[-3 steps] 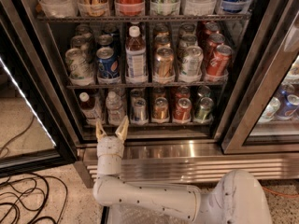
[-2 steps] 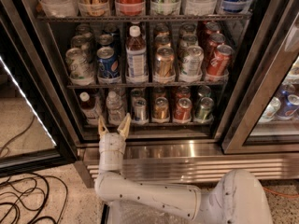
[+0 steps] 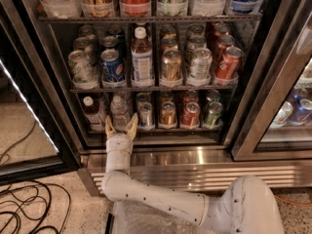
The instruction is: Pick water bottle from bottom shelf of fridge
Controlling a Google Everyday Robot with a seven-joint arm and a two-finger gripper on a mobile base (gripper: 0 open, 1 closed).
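The fridge point(image 3: 63, 116) stands open in front of me, with dark wire racks of drinks. On the bottom shelf point(image 3: 161, 129) the water bottle point(image 3: 119, 112), clear with a white cap, stands second from the left. A white-capped bottle of dark reddish drink point(image 3: 90, 112) stands to its left. My gripper point(image 3: 121, 126) is open, its two tan fingers pointing up just below and in front of the water bottle, one on each side of its base. It holds nothing.
Short cans point(image 3: 168, 114) fill the bottom shelf to the right of the bottle. The rack above holds taller cans and an amber bottle point(image 3: 142, 58). The steel louvred base point(image 3: 204, 172) lies under the opening. Black cables point(image 3: 24, 211) lie on the floor at left. The open door point(image 3: 24, 96) is at left.
The gripper has moved a little to the right and forward, closer to the base of the water bottle. Nothing on the shelves has moved.
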